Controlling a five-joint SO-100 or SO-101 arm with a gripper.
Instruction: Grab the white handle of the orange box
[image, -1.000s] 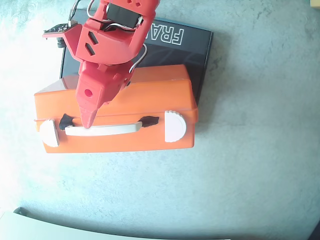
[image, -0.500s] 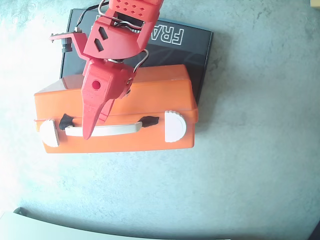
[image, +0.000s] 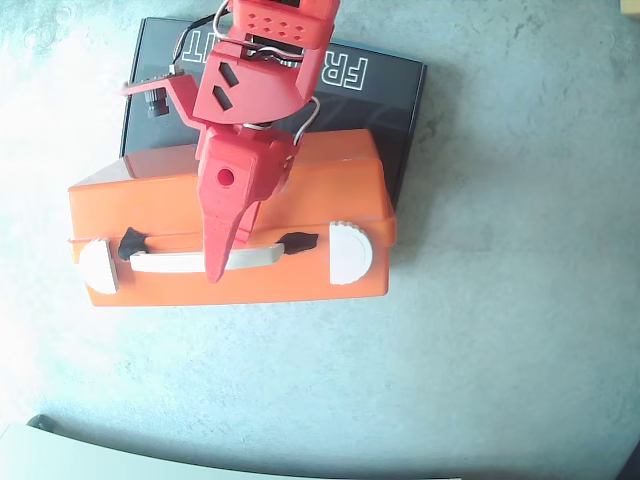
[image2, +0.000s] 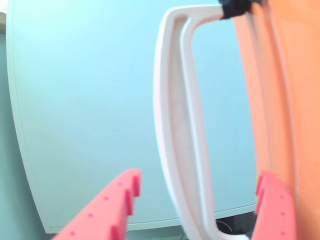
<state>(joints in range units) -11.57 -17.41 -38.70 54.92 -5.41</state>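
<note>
While the gripper (image2: 195, 205) is spread around the handle (image2: 182, 125) of the box (image: 300, 200), nothing's pinched. Approach looks done; closing remains.

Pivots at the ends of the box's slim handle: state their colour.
Black pivots, clearest in the overhead view, on the slim white plastic handle.

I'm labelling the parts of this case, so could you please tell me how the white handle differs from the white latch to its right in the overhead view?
The white handle is a long slim bar; the white latch is short, broad and rounded. The handle ends in black pivots, while the latch shows none. The claw crosses the handle, and the latch sits clear of it. Both are white plastic on the same long side of the orange box.
</note>
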